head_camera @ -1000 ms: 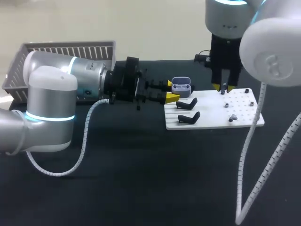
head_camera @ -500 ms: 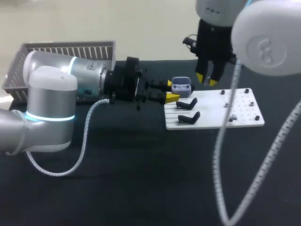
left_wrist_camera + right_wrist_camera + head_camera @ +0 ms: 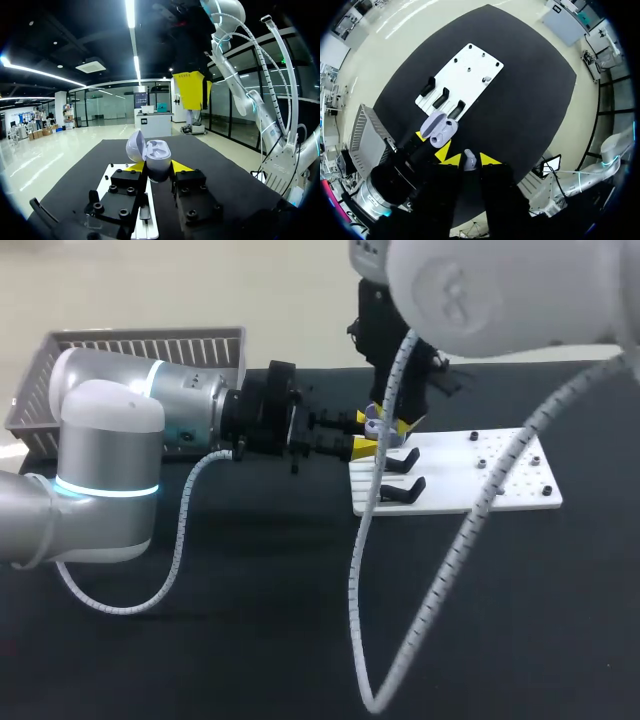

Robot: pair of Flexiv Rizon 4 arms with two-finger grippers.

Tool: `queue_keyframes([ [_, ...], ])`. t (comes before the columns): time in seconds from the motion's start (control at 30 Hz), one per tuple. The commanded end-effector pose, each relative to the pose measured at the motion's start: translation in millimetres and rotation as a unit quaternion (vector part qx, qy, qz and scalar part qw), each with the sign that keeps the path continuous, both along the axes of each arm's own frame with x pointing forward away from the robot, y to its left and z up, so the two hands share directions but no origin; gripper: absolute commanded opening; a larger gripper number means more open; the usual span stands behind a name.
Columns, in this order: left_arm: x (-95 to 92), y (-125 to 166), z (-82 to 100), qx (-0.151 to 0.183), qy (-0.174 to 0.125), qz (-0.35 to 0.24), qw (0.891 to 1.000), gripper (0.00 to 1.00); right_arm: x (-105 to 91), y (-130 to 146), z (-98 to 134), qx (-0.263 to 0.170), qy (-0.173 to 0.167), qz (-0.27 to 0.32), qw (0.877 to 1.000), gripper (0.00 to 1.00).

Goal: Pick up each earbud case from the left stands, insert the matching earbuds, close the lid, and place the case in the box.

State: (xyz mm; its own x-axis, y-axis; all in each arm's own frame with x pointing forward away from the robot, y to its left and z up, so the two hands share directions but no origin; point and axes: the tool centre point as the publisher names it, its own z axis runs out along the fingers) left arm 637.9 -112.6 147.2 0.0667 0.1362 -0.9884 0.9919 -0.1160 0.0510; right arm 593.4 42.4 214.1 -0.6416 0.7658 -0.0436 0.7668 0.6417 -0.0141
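Moved over from the board [image 3: 525,495], the right tool [image 3: 468,161] is closed on an earbud [image 3: 469,157] above the case [image 3: 156,156]. The open-lidded case is clamped in the left tool [image 3: 158,168].

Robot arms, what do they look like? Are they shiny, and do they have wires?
The left arm and right arm are fat, round, silvery-grey tubes. The left arm has a glowing light-blue ring. A white curly cable hangs by each. The left gripper and right gripper are black and blocky with bright yellow tips.
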Motion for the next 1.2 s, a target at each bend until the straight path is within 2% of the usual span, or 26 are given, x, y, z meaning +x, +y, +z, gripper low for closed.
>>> queue_keyframes([
  [0.03,-0.3,0,-1.0,-0.002,-0.001,0.001,1.000,0.00,4.3,4,1,-0.018,0.022,-0.001,1.000,0.00],
  [0.33,-0.3,0,-1.0,-0.002,-0.001,0.001,1.000,0.00,7.9,3,1,-0.014,0.023,-0.002,1.000,0.00],
  [0.57,-0.3,0,-1.0,-0.002,-0.001,0.001,1.000,0.00,16.5,0,4,-0.032,0.006,-0.003,0.999,0.00],
  [0.9,-0.3,0,-1.0,-0.002,-0.001,0.001,1.000,0.00,22.6,-4,-5,-0.049,0.024,-0.002,0.999,0.00],
  [1.2,-0.3,0,-1.0,-0.002,-0.001,0.001,1.000,0.00,29.7,-5,-7,-0.056,0.018,-0.019,0.998,0.00],
])
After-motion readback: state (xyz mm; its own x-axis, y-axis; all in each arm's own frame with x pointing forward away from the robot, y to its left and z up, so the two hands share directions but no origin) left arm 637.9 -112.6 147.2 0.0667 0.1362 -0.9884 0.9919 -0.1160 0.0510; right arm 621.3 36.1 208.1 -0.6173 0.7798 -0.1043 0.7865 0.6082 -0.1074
